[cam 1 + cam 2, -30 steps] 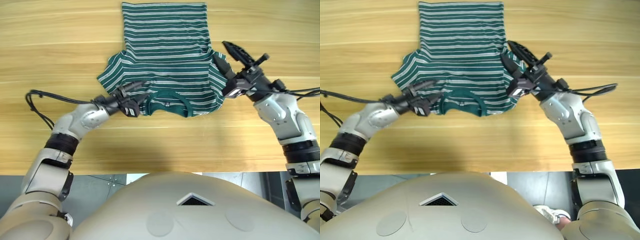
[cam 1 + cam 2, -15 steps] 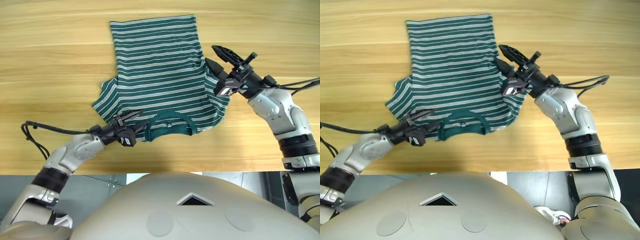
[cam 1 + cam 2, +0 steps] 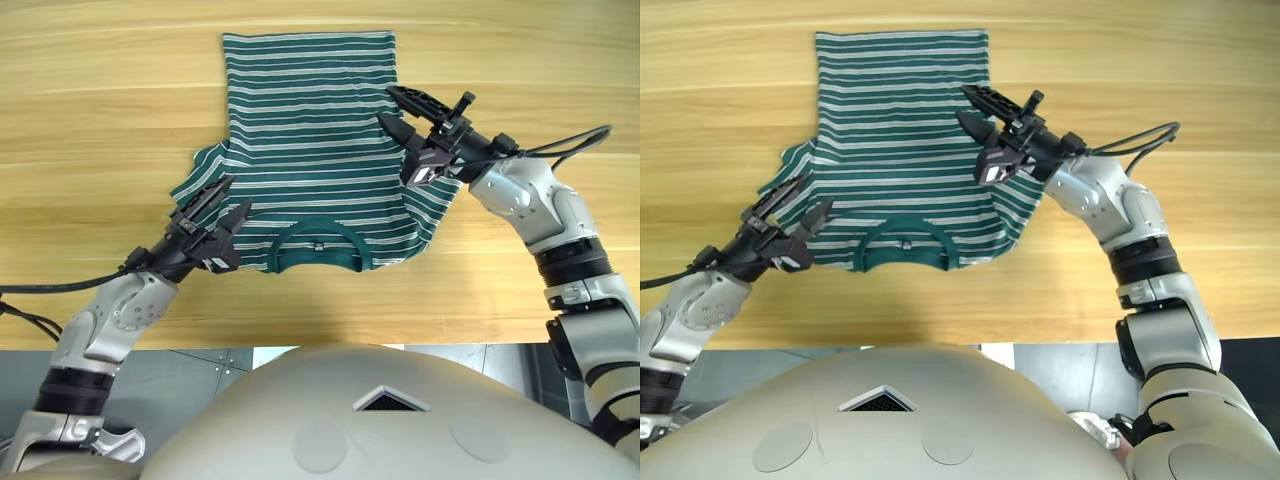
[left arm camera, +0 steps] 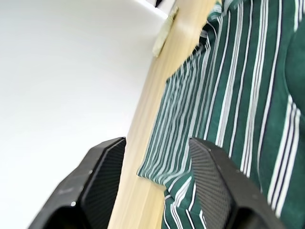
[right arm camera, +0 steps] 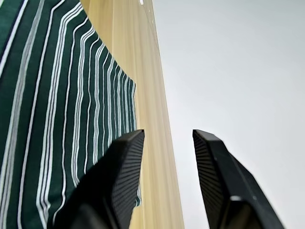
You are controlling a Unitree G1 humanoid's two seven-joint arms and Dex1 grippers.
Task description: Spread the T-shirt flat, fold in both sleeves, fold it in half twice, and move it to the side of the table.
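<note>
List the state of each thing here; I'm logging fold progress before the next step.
T-shirt: spread on the table, collar toward the robot, both sleeves out at the sides, not yet folded in half.
Left pincer: open, holding nothing, at the shirt's left sleeve.
Right pincer: open, holding nothing, over the shirt's right side.

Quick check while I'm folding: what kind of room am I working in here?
Probably a lab or test room, though I can't be sure: a long wooden table holding the T-shirt, plain white wall or ceiling beyond it, grey floor tiles under its near edge.
</note>
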